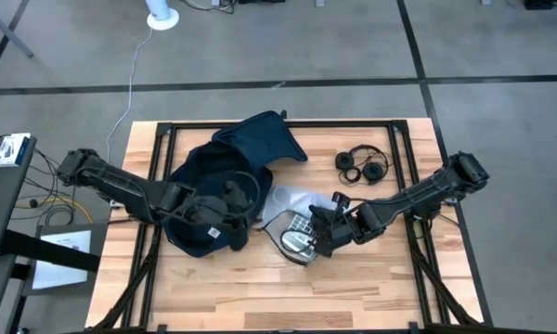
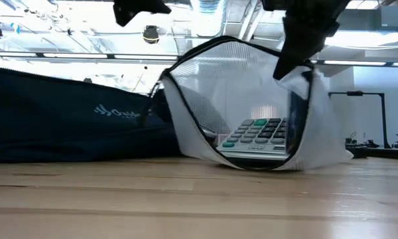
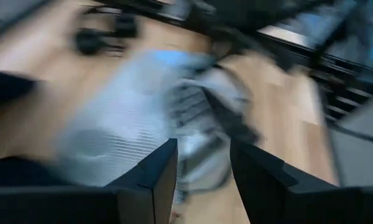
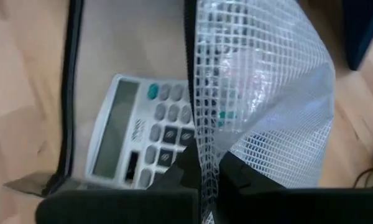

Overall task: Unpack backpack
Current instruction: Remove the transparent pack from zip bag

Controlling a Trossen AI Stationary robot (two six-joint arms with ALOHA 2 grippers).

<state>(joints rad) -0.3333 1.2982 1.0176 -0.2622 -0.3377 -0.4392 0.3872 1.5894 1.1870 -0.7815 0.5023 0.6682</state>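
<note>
Backpack (image 1: 225, 181) is laid on the bench (image 1: 371, 288); the pouch (image 4: 267, 112) edge is clenched by the right end effector (image 4: 202, 165), the calculator (image 4: 143, 140) inside; the left end effector (image 3: 202, 168) is parted, empty

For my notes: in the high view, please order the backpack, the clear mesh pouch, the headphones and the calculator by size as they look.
1. backpack
2. clear mesh pouch
3. headphones and calculator: they look similar; the pouch and the right gripper partly cover the calculator, so I leave them unranked.
</note>
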